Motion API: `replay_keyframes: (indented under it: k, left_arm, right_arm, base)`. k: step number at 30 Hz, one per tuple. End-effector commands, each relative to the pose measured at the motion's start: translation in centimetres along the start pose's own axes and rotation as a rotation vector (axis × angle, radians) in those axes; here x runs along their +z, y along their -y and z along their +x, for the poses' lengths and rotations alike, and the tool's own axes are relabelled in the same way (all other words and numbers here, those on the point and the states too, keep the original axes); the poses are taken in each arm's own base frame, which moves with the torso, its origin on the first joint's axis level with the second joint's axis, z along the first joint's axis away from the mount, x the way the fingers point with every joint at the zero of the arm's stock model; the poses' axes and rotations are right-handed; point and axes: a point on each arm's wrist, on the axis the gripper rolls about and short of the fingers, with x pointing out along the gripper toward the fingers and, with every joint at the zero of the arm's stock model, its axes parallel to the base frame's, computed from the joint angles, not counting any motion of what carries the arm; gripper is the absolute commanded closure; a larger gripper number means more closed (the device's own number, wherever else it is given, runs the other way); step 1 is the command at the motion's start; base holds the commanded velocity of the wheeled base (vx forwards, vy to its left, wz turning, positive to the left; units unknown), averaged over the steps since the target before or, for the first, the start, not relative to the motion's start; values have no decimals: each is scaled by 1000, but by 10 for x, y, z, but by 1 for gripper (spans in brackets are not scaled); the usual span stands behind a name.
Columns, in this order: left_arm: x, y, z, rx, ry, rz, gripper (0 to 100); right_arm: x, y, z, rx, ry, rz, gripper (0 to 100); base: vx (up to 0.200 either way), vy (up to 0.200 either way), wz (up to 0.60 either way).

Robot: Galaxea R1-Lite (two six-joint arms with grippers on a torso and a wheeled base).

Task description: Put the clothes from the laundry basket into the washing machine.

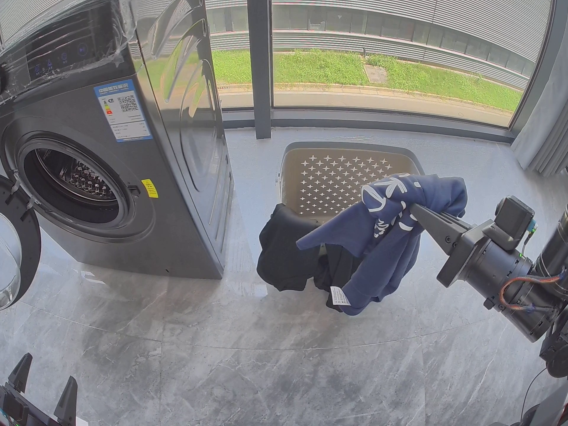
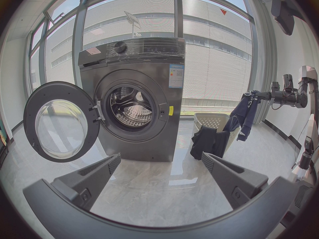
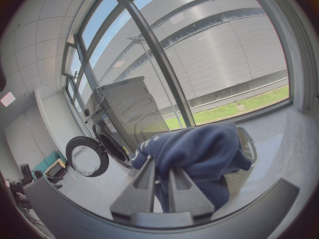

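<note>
Hovering at the lower left of the head view, the left gripper (image 1: pixel 41 386) has its two black wedge fingers spread wide with nothing between them. Under it lies the floor (image 1: pixel 236 356), glossy grey marble-look slabs with pale veins.

At mid-right, the right gripper (image 1: pixel 417 211) is pinched narrow on a navy top (image 1: pixel 384 238). This is soft, thick knit cloth with white printed marks and a small white tag near its low end. The top is bunched at the fingers and hangs down in folds in front of the basket (image 1: pixel 349 173). I cannot tell whether its hem touches the basket.

The basket stands on the floor at centre frame. It is a pale beige plastic tub with rounded corners, and its inner wall is punched with rows of small star-shaped holes. A black garment (image 1: pixel 284 249), limp and matt, is draped over its near rim, spilling down the outside on the left. Part of it sits behind the navy top.

At the left stands the washer (image 1: pixel 171 149), a dark grey metal box with pressed curves on its side, a label on its front and clear film over its top panel. Its round door (image 1: pixel 18 238), a dark ring around glass, is swung open at the left edge. The ribbed, perforated steel drum (image 1: pixel 83 178) shows through the opening.

Farthest off, across the top, is the window (image 1: pixel 384 42), with a dark upright post and a grass strip (image 1: pixel 331 66) outside.
</note>
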Motion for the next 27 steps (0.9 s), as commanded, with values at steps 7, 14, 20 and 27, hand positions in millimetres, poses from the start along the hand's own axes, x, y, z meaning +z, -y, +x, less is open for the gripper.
replay_keyframes:
  k: [7,14,20,27]
  left_arm:
    - [-5,0,0,0,-6,-2,0]
    - [-5,0,0,0,-6,-2,0]
    - [-5,0,0,0,-6,0,0]
    - [-5,0,0,0,-6,0,0]
  right_arm:
    - [-3,0,1,1,-10,1,100]
    - [-2,2,3,-12,-2,0,100]
    - [-1,2,3,-11,-1,0,100]
    - [-2,2,3,-12,-2,0,100]
  base:
    - [0,200,0]
    - [0,29,0]
    - [-167,0,0]
    - [-200,0,0]
